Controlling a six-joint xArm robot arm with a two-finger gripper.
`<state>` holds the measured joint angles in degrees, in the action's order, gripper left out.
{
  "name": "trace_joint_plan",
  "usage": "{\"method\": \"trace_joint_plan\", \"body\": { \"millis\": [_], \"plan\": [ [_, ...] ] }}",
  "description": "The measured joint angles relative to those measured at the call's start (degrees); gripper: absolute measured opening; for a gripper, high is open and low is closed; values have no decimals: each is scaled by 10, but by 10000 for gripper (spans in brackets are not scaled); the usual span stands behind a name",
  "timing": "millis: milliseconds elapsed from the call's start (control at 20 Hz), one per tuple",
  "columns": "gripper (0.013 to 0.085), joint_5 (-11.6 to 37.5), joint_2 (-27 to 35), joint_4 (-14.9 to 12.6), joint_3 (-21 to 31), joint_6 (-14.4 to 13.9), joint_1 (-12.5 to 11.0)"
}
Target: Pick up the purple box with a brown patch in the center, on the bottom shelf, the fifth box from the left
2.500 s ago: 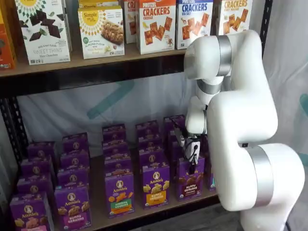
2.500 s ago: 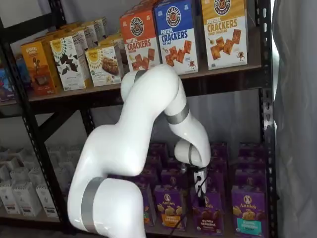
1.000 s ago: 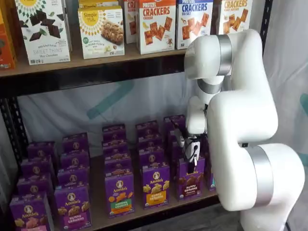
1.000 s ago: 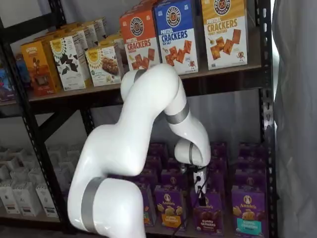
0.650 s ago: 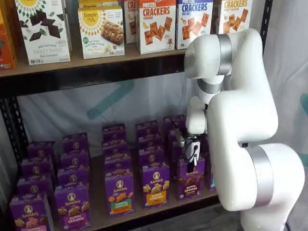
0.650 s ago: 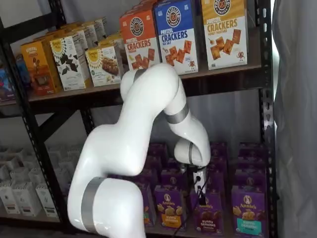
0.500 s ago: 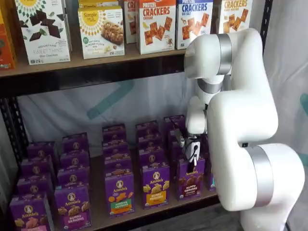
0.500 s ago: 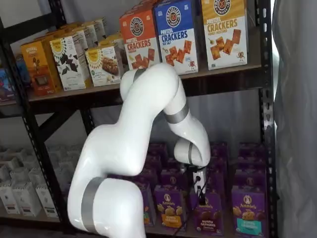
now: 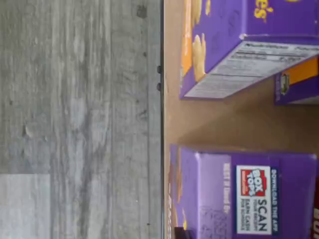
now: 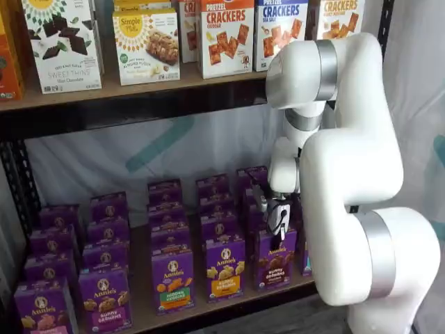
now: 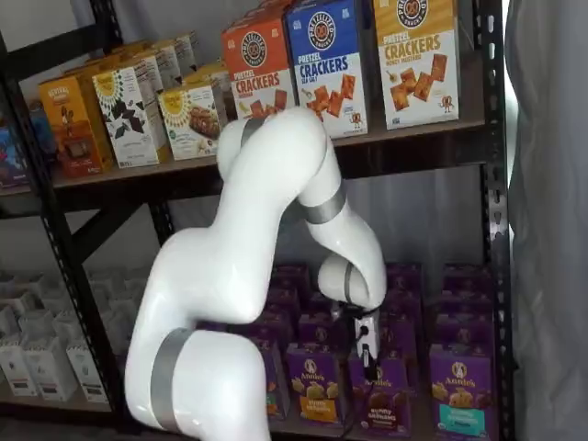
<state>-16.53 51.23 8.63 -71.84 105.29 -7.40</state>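
Note:
The purple box (image 10: 274, 259) with the brown "bunny grahams" band stands at the front of the bottom shelf (image 10: 141, 312). In both shelf views my gripper (image 10: 278, 233) hangs straight down onto its top edge. Its black fingers are closed on the top of the box (image 11: 384, 402), which leans slightly. In the wrist view the box's purple top with a Box Tops label (image 9: 244, 194) lies just below the camera, by the tan board (image 9: 219, 122) and its front edge.
A same-sized purple carton with a yellow-orange band (image 10: 224, 268) stands just left of the box, and one with a teal band (image 11: 459, 395) just right. More purple cartons fill the rows behind. Cracker boxes (image 10: 226, 35) line the upper tier. My white arm (image 10: 354, 174) stands in front. Grey floor (image 9: 79, 119) lies below.
The gripper has stayed at the box's top. The upper arm has swung a little, the gripper has shifted slightly left, and the box has tipped a bit with it.

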Motion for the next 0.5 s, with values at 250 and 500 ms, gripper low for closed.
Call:
{"method": "trace_joint_plan", "body": {
  "millis": [250,500],
  "plan": [
    [370,-1,-32,-53,42,-49,0],
    [370,-21,-76,-49,84,-50,5]
  ]
}}
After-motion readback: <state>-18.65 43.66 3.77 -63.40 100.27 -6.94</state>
